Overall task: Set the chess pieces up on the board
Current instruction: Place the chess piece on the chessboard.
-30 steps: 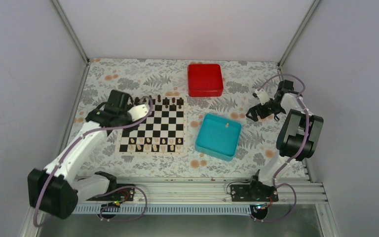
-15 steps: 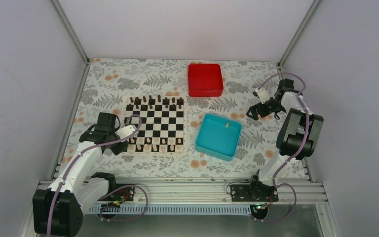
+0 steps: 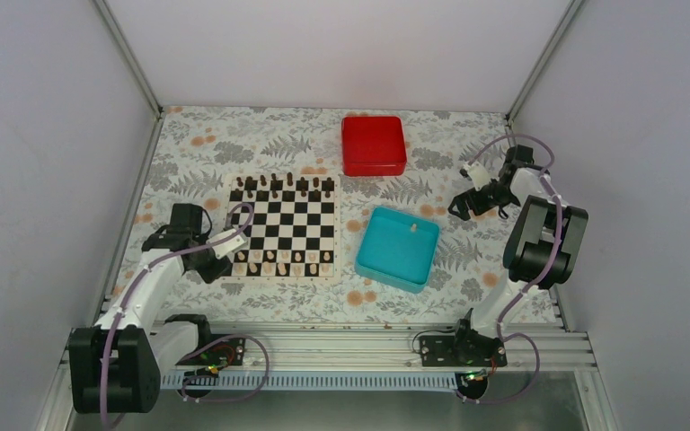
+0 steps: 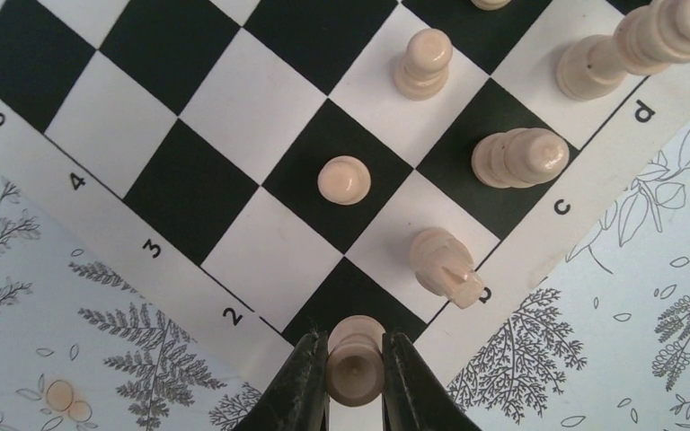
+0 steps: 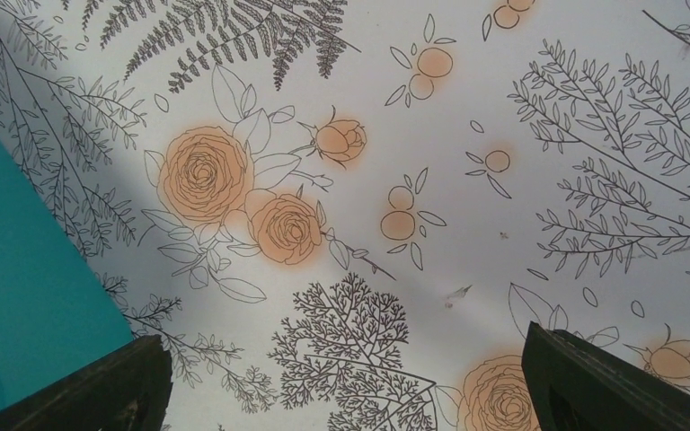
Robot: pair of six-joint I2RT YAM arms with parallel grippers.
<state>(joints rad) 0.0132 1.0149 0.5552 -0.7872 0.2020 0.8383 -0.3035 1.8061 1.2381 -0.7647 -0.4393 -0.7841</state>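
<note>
Pale cream wooden chess pieces are standing along the near rows of the flat black-and-white chequered board. At the board's near-left corner, the left gripper is clamping a cream chessman upright over the black corner square. Just right of the board, a teal plastic tray is holding a lone cream piece. Farther right of the board, the right gripper is hanging with jaws spread wide, gripping nothing, over the floral table cover.
</note>
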